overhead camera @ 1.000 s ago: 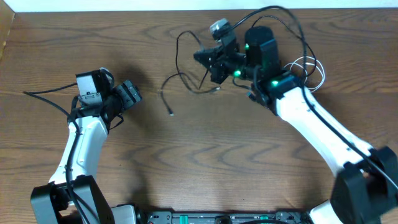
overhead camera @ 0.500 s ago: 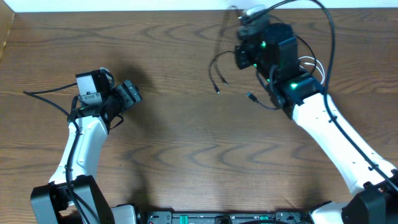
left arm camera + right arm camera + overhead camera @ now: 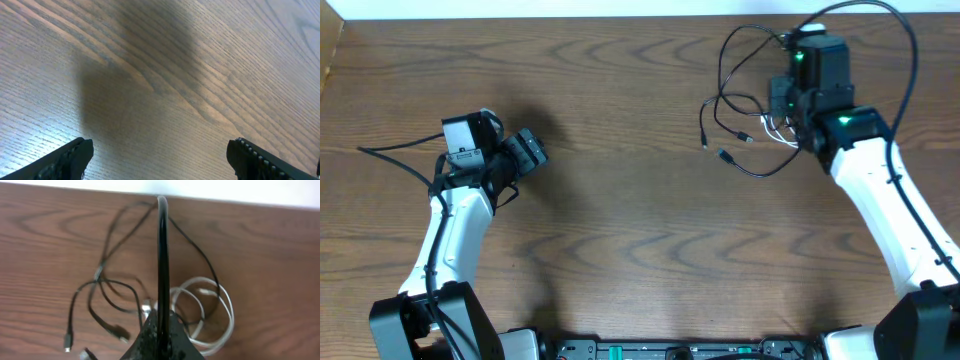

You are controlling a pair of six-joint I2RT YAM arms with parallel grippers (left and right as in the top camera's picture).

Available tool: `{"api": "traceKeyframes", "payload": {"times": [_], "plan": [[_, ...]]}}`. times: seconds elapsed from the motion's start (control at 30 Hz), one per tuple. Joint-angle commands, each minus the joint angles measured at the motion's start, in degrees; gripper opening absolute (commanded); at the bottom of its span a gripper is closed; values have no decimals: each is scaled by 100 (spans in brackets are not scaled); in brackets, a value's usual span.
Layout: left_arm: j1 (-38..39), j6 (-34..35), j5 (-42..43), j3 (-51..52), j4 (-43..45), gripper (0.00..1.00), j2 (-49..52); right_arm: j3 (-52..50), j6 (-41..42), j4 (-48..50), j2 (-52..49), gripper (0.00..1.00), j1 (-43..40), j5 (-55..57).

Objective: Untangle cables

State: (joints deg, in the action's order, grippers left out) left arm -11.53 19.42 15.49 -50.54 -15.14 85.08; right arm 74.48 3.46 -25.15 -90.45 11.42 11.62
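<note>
My right gripper [image 3: 783, 100] hovers at the far right of the table, shut on the black cable [image 3: 724, 78]. In the right wrist view that black cable [image 3: 161, 255] rises straight out of the shut right gripper [image 3: 161, 326]. Its loops trail left, with plug ends [image 3: 704, 141] resting on the wood. The white cable [image 3: 226, 306] lies coiled on the table just under and right of the gripper; in the overhead view only a bit of the white cable [image 3: 777, 131] shows. My left gripper [image 3: 534, 150] is far away on the left, open, the left gripper [image 3: 160, 156] over bare wood.
The table's back edge [image 3: 200, 191] runs close behind the cables. A thick black arm wire [image 3: 880, 8] arcs above the right wrist. Another arm wire [image 3: 390, 155] trails left of the left arm.
My right arm has swung right along the back of the table, dragging the black cable from the middle to the far right, over the white coil. The left arm has stayed still.
</note>
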Motion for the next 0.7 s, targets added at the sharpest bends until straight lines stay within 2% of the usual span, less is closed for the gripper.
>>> {"api": "traceKeyframes", "payload": {"times": [0.0, 0.3, 0.33, 0.43, 0.47, 0.5, 0.67], "plan": [[-2, -72, -76, -28, -4, 90, 59, 7, 385, -280, -149, 1, -214, 83], [-2, -72, -76, -31, -4, 90, 59, -9, 376, -660, -608, 1, -326, 92], [-2, -72, -74, -28, -4, 90, 59, -9, 376, -667, -675, 14, -323, 92], [-2, -72, -74, -28, -4, 90, 59, -9, 376, -669, -741, 67, -323, 92], [-2, -72, -76, -28, -4, 90, 59, -9, 376, -667, -743, 74, -326, 94], [-2, -72, -76, -31, -4, 91, 59, -9, 374, -660, -745, 86, -326, 94], [-2, -72, -76, -28, -4, 91, 59, -9, 376, -640, -745, 93, -367, 94]]}}
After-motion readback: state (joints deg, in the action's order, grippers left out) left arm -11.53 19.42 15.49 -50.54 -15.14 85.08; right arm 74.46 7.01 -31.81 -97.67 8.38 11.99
